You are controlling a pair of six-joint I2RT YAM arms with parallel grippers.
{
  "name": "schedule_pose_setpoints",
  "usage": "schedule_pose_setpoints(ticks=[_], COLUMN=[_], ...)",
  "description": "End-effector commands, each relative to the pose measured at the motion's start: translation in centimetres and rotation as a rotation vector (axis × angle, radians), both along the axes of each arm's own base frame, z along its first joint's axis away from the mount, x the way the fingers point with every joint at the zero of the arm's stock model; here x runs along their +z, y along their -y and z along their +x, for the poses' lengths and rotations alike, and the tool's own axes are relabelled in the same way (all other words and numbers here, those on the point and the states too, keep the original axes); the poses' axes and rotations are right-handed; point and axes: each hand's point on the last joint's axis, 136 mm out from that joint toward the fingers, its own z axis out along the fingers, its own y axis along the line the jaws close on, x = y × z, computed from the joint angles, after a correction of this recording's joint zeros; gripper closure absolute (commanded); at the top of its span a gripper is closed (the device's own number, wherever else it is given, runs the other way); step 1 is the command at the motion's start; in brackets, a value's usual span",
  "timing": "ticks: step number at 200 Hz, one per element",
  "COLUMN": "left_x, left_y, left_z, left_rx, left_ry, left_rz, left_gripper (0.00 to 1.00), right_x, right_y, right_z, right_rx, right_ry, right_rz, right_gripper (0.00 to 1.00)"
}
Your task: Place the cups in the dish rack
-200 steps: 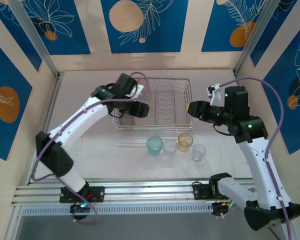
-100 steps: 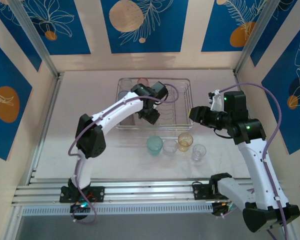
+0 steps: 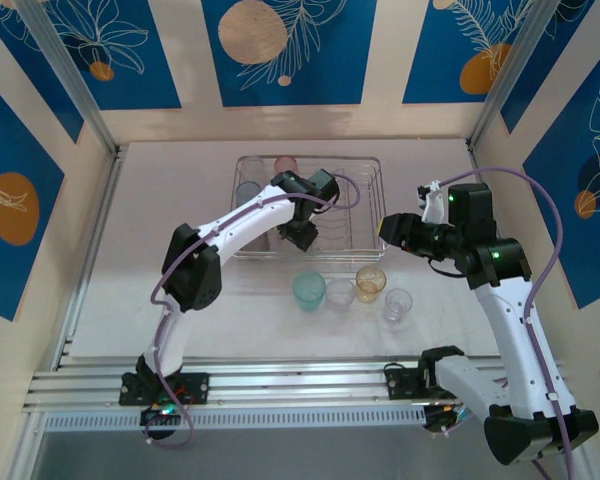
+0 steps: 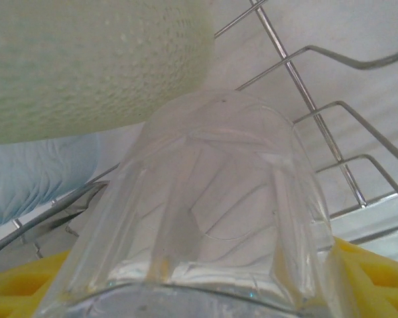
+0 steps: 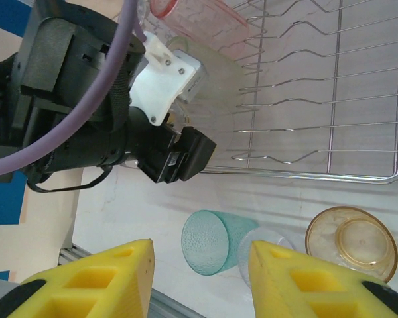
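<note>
Nearest to the arms, four cups stand on the table (image 3: 130,240) in a loose row, upright with the mouth up. There is one teal cup (image 3: 309,290), one middle clear cup (image 3: 340,294), one amber cup (image 3: 371,283) and one right clear cup (image 3: 398,304). The first three are just beside each other and the last is a little nearer and apart. All four look empty.

The right gripper (image 3: 385,228) hovers above the right front corner of the rack. Its two yellow fingers (image 5: 86,281) stand apart with nothing between them, so it is open.

Behind the row is one dish rack (image 3: 365,162), a silver wire basket. The left gripper (image 3: 300,235) reaches down into its front left part. Its fingers (image 4: 368,271) are closed on a held cup (image 4: 219,199), which is clear and sits just beside the divider wires. I cannot tell if this cup is upright or tilted.

Including the held one, I count five cups in the rack. A pale green cup (image 4: 86,59) and a pale blue cup (image 3: 247,190) are close to the held one. Further back are a pink cup (image 3: 286,164) and a clear-looking cup (image 3: 252,165), at the far left side. The right half of the rack holds only its wires.
</note>
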Motion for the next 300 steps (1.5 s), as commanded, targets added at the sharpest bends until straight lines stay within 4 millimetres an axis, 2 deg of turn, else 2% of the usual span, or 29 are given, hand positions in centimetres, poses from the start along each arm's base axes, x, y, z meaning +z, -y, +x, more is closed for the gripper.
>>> schedule_pose_setpoints(ticks=[1, 16, 42, 61, 96, 144, 151, 193, 245, 300], left_x=[-1.3, -1.9, -2.8, -3.1, -3.5, -2.4, -2.2, -1.0, 0.2, 3.6], left_y=[-0.3, -0.4, -0.6, -0.9, -1.2, -0.9, -0.8, -0.4, -0.1, 0.1], left_z=[0.0, 0.0, 0.0, 0.0, 0.1, 0.2, 0.2, -0.1, -0.2, -0.1], left_rx=[0.002, 0.007, 0.017, 0.020, 0.019, -0.001, -0.003, -0.015, -0.022, -0.021], left_ry=[-0.032, -0.044, -0.065, -0.066, -0.069, -0.057, -0.055, -0.049, -0.024, 0.042], left_rz=[0.023, 0.016, 0.006, 0.008, 0.002, -0.027, -0.036, -0.078, -0.101, -0.152], left_gripper=[0.65, 0.62, 0.49, 0.33, 0.21, 0.07, 0.00, 0.00, 0.00, 0.00], right_x=[-0.3, -0.2, -0.1, -0.1, 0.1, -0.6, -0.8, -3.3, -6.1, -8.1], right_y=[-0.2, -0.2, -0.3, -0.5, -1.0, -1.7, -1.8, -4.1, -7.1, -9.2], right_z=[-0.5, -0.6, -0.7, -0.9, -1.3, -2.4, -2.6, -4.3, -5.6, -5.6], right_rx=[0.022, 0.023, 0.028, 0.040, 0.068, 0.101, 0.108, 0.181, 0.247, 0.295], right_ry=[-0.014, -0.015, -0.022, -0.034, -0.054, -0.104, -0.110, -0.168, -0.225, -0.252], right_rz=[0.011, 0.010, 0.015, 0.023, 0.019, -0.058, -0.074, -0.205, -0.280, -0.314], right_gripper=[0.58, 0.58, 0.58, 0.58, 0.57, 0.56, 0.55, 0.54, 0.54, 0.54])
